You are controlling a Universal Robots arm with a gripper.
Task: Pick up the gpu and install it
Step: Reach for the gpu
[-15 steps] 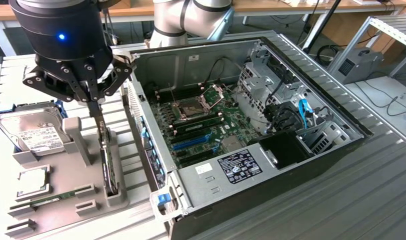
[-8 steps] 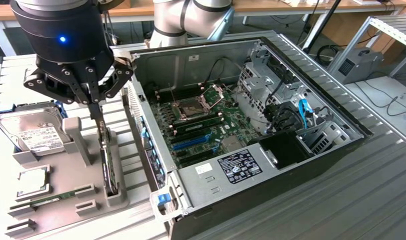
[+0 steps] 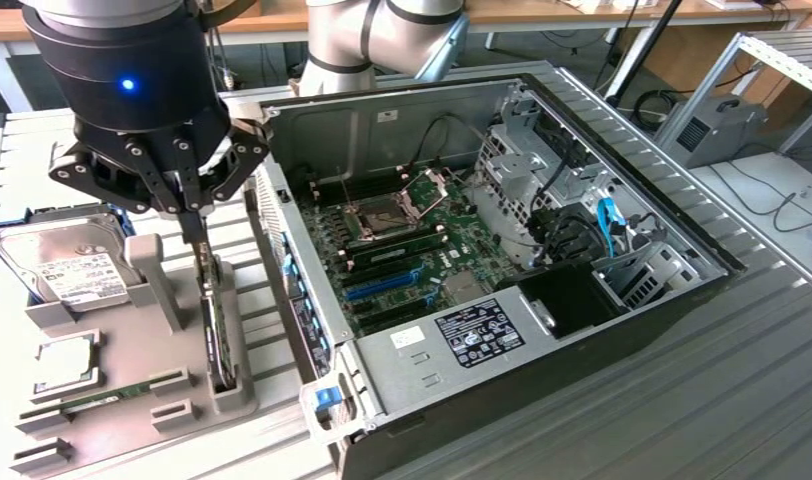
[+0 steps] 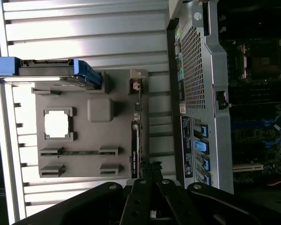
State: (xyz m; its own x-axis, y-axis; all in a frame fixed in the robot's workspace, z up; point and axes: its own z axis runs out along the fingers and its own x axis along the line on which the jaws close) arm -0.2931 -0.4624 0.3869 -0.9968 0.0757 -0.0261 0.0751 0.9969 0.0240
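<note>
The gpu (image 3: 219, 335) stands on edge in a slot at the right side of a grey holder tray (image 3: 119, 335), seen as a thin dark card. My gripper (image 3: 197, 238) hangs straight down over the card's far end, its two thin fingers pressed together and shut, with nothing visible between them. I cannot tell whether the tips touch the card. In the wrist view the gpu (image 4: 136, 145) is a dark edge-on strip, and the gripper (image 4: 150, 171) sits close beside its near end. The open computer case (image 3: 673, 225) lies at the exterior view's right, with blue card slots (image 3: 379, 285) on its motherboard.
The tray also holds a silver hard drive (image 3: 66, 265), a processor chip (image 3: 62, 362) and a narrow memory stick (image 3: 106, 395). The case's side wall (image 3: 279, 280) rises right next to the tray. A ribbed metal table (image 3: 726, 400) carries everything. Cables and a drive cage fill the case's right part.
</note>
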